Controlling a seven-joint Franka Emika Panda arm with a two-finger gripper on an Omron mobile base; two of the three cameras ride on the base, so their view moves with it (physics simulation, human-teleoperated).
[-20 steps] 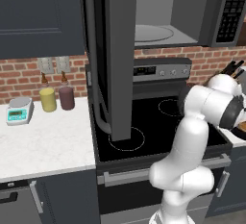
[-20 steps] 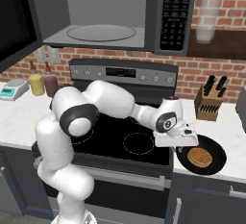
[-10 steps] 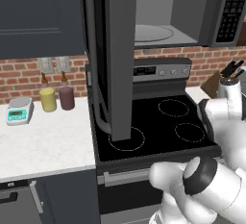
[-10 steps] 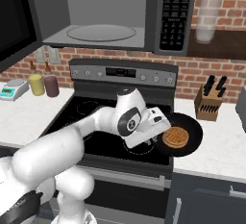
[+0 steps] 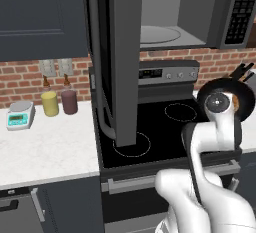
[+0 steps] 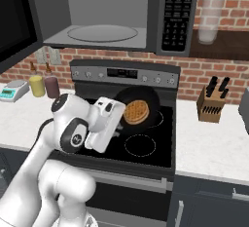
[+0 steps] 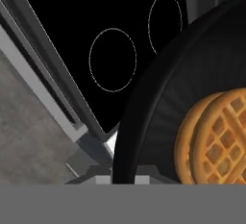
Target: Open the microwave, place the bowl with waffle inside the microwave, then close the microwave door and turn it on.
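Right base view: claw (image 6: 118,119) pinching the bowl with waffle (image 6: 137,110) by its rim, tilted above the stove (image 6: 146,148), well below the open microwave (image 6: 104,14).

Bowl w/ waffle (image 6: 136,109) tilted above stove; microwave door (image 5: 118,57) open.

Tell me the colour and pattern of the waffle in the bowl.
The waffle is golden-brown with a square grid pattern, lying in the black bowl; the hand view shows it best.
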